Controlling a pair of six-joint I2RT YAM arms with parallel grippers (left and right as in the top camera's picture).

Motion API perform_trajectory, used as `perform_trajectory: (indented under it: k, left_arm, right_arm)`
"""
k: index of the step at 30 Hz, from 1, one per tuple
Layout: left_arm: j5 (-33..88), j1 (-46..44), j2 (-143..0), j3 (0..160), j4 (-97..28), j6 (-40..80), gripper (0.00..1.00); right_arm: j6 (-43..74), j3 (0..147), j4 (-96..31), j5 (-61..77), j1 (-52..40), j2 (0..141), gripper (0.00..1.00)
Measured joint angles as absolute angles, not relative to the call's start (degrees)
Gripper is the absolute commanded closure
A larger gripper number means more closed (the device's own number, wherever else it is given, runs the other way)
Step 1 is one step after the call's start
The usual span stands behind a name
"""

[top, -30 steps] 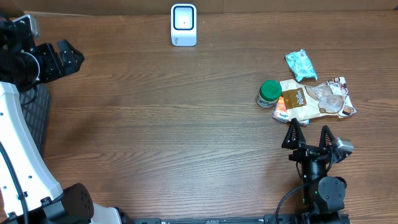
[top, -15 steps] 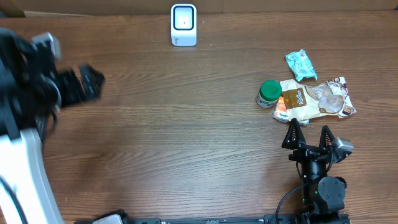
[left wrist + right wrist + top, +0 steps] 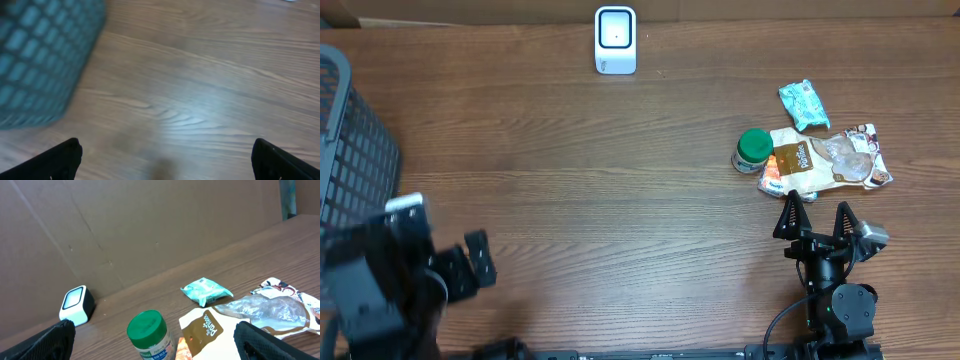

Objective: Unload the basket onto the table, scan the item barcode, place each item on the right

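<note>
Brown wood table (image 3: pixel 620 200); nothing picked yet. Grey mesh basket (image 3: pixel 350 130) beyond left gripper (image 3: pixel 470 270), jaws apart, empty, swung nearward since earlier frame. Right gripper (image 3: pixel 815 207) unmoved, jaws apart, empty. Snack pouch (image 3: pixel 825 160), green-lidded jar (image 3: pixel 752 148), teal packet (image 3: pixel 803 103) just ahead of it; white scanner (image 3: pixel 615 40) far ahead-left. Next, probably: left gripper draws back to near left, still open.
</note>
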State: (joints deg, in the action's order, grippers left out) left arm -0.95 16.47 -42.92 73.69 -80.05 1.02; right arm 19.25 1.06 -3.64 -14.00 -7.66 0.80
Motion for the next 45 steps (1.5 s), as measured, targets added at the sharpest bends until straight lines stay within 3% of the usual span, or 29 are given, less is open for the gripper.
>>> perform_trajectory:
  k: [5,11,17,24,36,45]
  left_arm:
    - [-3.55,16.47,-38.70,73.69,-82.21,0.99,0.01]
    - [-5.61,16.47,-36.95,73.45,-76.31,0.86,0.00]
    - [-2.52,16.47,-34.59,70.24,-57.95,2.63,0.00]
    - [3.14,12.67,-26.41,52.47,-29.02,7.84,0.00]
    - [4.97,10.46,-13.43,19.33,-1.76,10.20,0.00]
    - [4.97,10.46,-5.65,5.30,13.10,10.41,0.00]
  right_arm:
    - [19.25,1.06,-3.64,-14.00,-7.66,0.78,0.00]
    - [19.27,1.06,-3.64,-13.98,-7.66,0.80,0.00]
    - [19.25,1.06,-3.64,-14.00,-7.66,0.78,0.00]
    - [19.25,1.06,-3.64,-13.98,-7.66,0.78,0.00]
    - [19.27,1.06,-3.64,-14.00,-7.66,0.80,0.00]
    - [19.29,1.06,-3.68,-14.00,-7.66,0.78,0.00]
